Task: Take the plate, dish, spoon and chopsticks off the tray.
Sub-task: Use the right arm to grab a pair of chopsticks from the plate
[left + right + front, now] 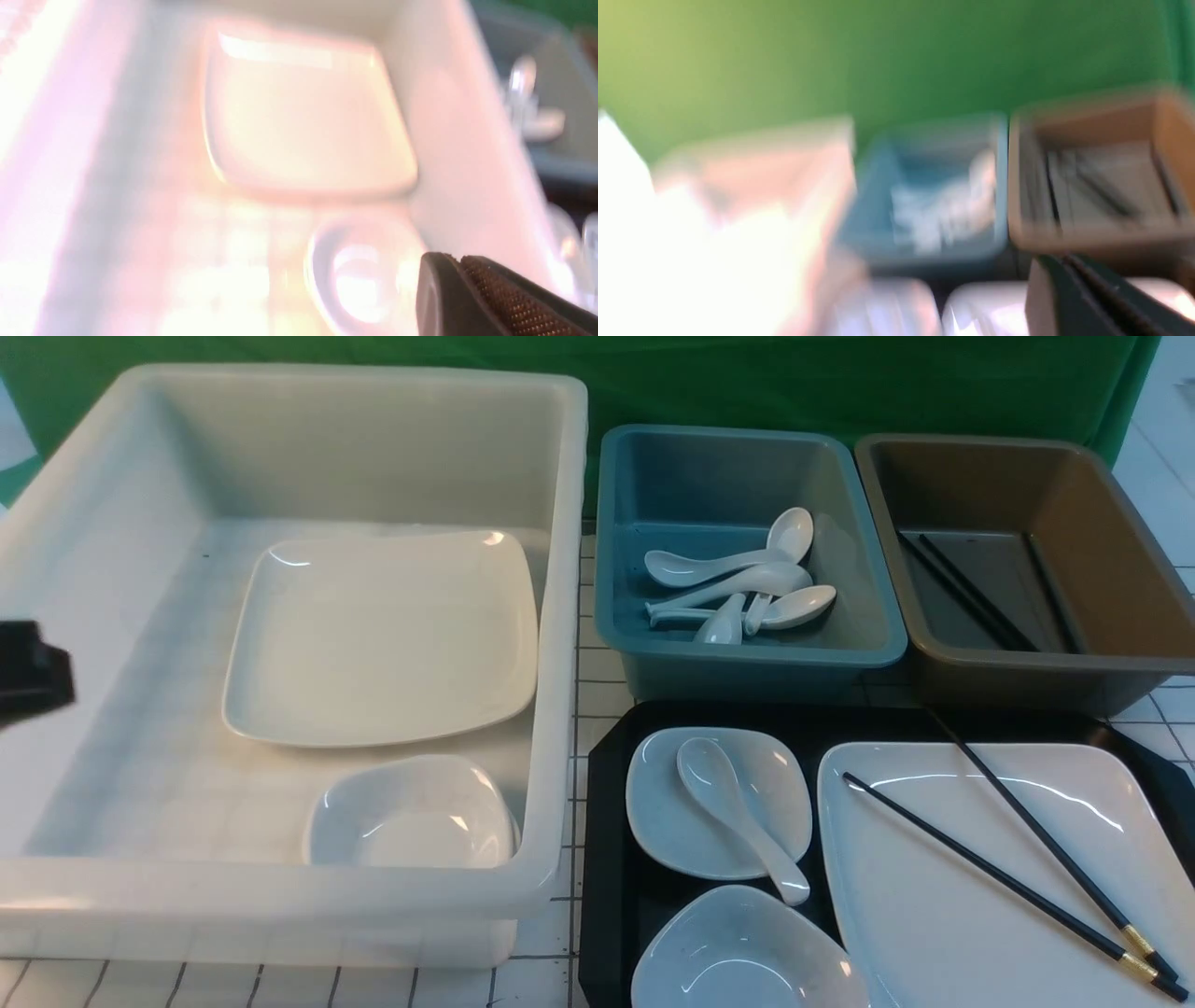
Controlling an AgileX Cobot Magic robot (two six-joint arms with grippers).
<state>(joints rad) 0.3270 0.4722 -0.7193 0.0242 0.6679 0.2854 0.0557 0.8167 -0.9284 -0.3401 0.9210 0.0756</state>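
Gridded white tabletop (597, 677), green backdrop (747, 383): the chopsticks (980, 863) lie diagonally across the plate (915, 933) on the right half of the tray (607, 859). The right gripper (1059, 263), closed and empty, hovers nearer than the closed, empty left gripper (455, 263).

One tray (607, 859). Three bins: white bin (280, 896), teal bin (747, 658), brown bin (1027, 663). Two plates: tray plate (934, 915), bin plate (383, 635). Three dishes: tray dish (663, 821), second tray dish (738, 961), bin dish (411, 817). One tray spoon (738, 817). The binned spoons (747, 581) overlap, about five. Two tray chopsticks (990, 868); at least three binned sticks (976, 597).
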